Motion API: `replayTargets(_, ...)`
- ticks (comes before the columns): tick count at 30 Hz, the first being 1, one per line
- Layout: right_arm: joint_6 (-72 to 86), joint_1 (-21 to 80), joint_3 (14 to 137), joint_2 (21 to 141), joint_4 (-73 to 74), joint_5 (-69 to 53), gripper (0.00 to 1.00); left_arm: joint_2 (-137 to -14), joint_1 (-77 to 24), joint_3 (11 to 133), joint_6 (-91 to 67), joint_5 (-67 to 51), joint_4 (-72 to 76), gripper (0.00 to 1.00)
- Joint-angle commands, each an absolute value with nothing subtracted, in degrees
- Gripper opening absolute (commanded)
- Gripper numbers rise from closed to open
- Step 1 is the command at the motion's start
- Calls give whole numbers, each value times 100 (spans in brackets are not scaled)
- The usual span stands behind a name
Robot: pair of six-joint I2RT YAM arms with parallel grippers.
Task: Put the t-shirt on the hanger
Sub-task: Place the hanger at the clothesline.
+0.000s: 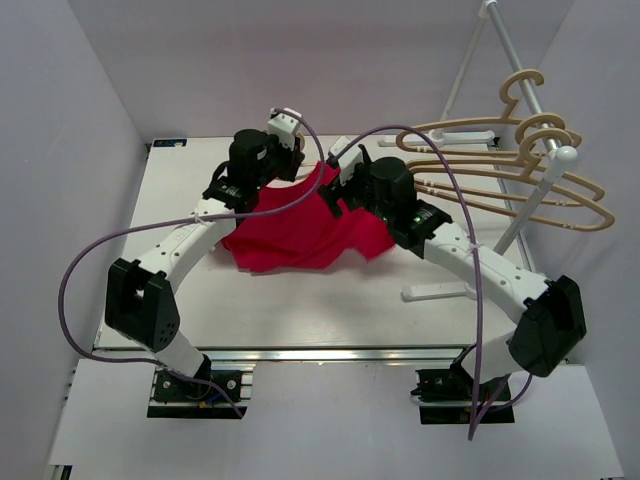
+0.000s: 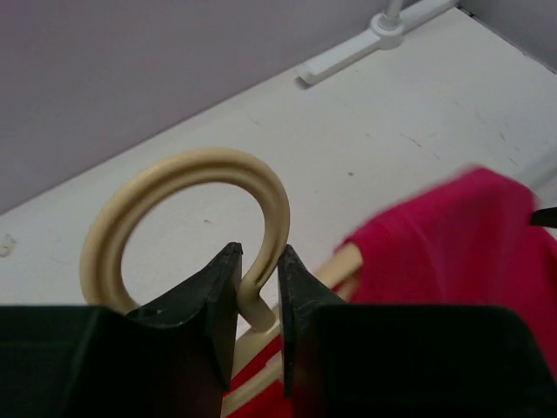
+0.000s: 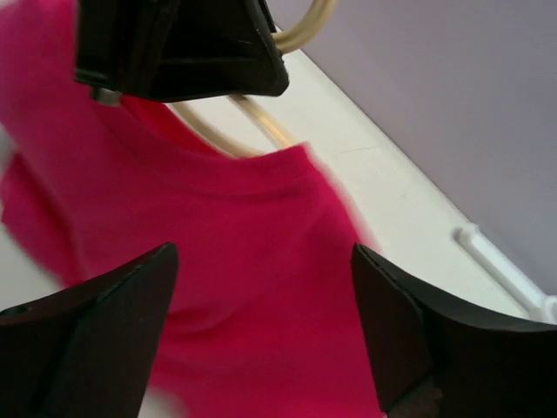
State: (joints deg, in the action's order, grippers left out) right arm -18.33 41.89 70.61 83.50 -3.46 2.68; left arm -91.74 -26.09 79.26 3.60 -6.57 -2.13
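One red t-shirt (image 1: 290, 238) hangs rumpled from the held hanger above the white table (image 1: 300, 310), with its far edge raised to a peak between the two wrists. At that far edge sits the hanger (image 2: 275, 205). The left gripper (image 2: 259, 257) has its jaws clamped on the thin stem just under the hook, probably to hold the frame steady and off the table so cloth can be pulled over it. From the stem, one tan shoulder runs into the t-shirt's folds; how far it reaches inside is hidden. The hook points away from the t-shirt, toward the back wall, and the hanger's long axis seems to run along the cloth's far edge. The t-shirt itself spreads widest from side to side. Just right of the peak, the right gripper (image 3: 263, 252) hovers over the t-shirt with its jaws wide apart, gripping nothing, likely poised to take hold of cloth. Well right of the t-shirt, spare hangers (image 1: 500, 168) hang on a white rack (image 1: 538, 195).
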Motion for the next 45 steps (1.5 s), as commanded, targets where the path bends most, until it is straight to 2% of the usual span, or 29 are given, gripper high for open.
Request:
replayTargets(1, -1503, 4271, 7321, 7727, -344, -182, 89, -8447, -2610, 7535, 772, -299, 974, 0)
replayTargets(5, -1344, 4271, 7470, 7392, -9, -26, 89, -7824, -2610, 7085, 1256, -509, 1765, 0)
replayTargets(9, -1459, 4263, 7593, 7260, 535, 491, 89, -7358, -2602, 6908, 2150, -1158, 1828, 0)
replayTargets(12, -1642, 4245, 7760, 7225, 835, 773, 89, -7155, -2602, 7232, 2766, -1423, 1259, 0)
replayTargets(17, -2100, 3982, 8015, 7207, 1107, 353, 89, -7005, -2540, 8067, 3627, -2232, -305, 0)
replayTargets(22, -2329, 3490, 8060, 7093, 1011, -52, 89, -6637, -2523, 8183, 4236, -2338, -975, 0)
replayTargets(30, -3067, 3147, 8173, 7337, 1195, -1631, 87, -6302, -2461, 8323, 4684, -2618, -1713, 0)
replayTargets(40, -3604, 3103, 9649, 8463, 1995, -3945, 87, -6600, -2452, 8648, 4834, -3268, -2443, 0)
replayTargets(45, -3647, 3103, 10633, 9252, 2776, -4813, 82, -6592, -2435, 8403, 4772, -3559, -2206, 0)
